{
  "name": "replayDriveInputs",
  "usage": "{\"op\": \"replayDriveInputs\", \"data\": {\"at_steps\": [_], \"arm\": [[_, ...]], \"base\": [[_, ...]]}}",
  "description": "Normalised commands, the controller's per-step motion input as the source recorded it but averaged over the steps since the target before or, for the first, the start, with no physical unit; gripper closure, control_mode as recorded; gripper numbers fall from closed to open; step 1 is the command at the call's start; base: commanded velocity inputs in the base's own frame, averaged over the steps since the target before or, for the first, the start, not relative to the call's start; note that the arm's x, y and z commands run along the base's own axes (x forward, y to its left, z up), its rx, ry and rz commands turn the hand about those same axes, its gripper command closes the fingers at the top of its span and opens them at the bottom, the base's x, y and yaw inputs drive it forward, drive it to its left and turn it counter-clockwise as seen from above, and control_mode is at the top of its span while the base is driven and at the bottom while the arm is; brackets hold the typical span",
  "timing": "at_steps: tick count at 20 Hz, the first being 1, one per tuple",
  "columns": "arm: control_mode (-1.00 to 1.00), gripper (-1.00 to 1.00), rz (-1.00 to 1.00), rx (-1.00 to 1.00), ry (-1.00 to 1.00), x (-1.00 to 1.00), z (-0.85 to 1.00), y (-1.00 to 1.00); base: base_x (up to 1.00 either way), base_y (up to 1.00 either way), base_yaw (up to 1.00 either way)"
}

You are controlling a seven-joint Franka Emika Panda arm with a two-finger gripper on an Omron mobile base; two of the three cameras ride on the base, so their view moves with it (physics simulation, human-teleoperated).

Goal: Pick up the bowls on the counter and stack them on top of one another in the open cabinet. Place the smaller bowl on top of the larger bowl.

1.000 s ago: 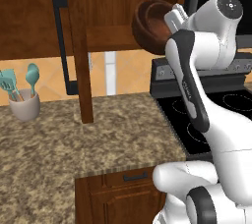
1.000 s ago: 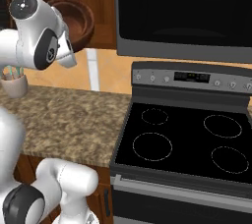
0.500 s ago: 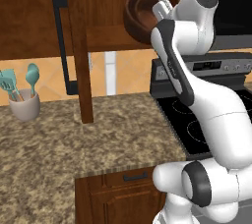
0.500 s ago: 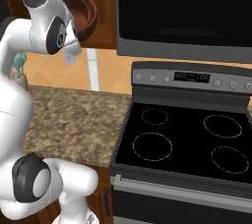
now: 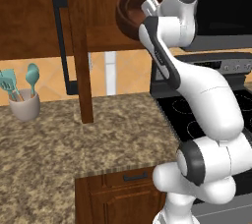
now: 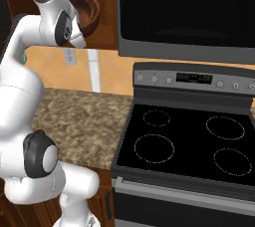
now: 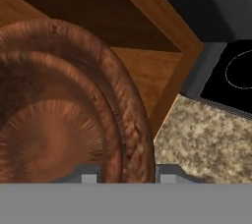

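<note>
A dark reddish-brown bowl (image 5: 129,14) hangs tilted at the mouth of the open cabinet (image 5: 106,36), high above the counter (image 5: 74,139). My gripper (image 5: 147,9) is shut on its rim from the right. In the hand view the thick ringed rim of the bowl (image 7: 59,120) runs between my fingertips (image 7: 166,175), and my gripper (image 7: 125,176) pinches it. From the right base view the bowl (image 6: 88,12) peeks out behind my upper arm. With one bowl in sight, I cannot tell whether it is the larger or the smaller.
The cabinet door (image 5: 76,46) with its long black handle (image 5: 61,41) stands open left of the bowl. A white cup of teal utensils (image 5: 23,102) sits at the counter's back left. The black stovetop (image 6: 189,141) and microwave (image 6: 184,12) are to the right.
My arm has raised the hand and carried the bowl up and to the left, closer to the cabinet opening. The grip on the rim is unchanged.
</note>
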Motion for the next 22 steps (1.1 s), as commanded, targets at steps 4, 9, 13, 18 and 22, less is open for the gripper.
{"op": "replayDriveInputs", "data": {"at_steps": [4, 9, 13, 18, 22], "arm": [[-1.00, 1.00, 0.00, 0.00, 0.00, 0.50, -0.26, 0.14], [-1.00, 1.00, 0.00, 0.00, 0.00, 0.48, -0.18, 0.06], [-1.00, 1.00, 0.00, 0.00, 0.00, 0.50, -0.11, 0.00], [-1.00, 1.00, 0.00, -0.02, 0.00, 0.54, -0.12, 0.03], [-1.00, 1.00, 0.00, -0.02, 0.00, 0.58, -0.18, 0.05]], "base": [[0.00, 0.00, 0.00], [0.00, 0.00, 0.00], [0.00, 0.00, 0.00], [0.00, 0.00, 0.00], [0.00, 0.00, 0.00]]}}
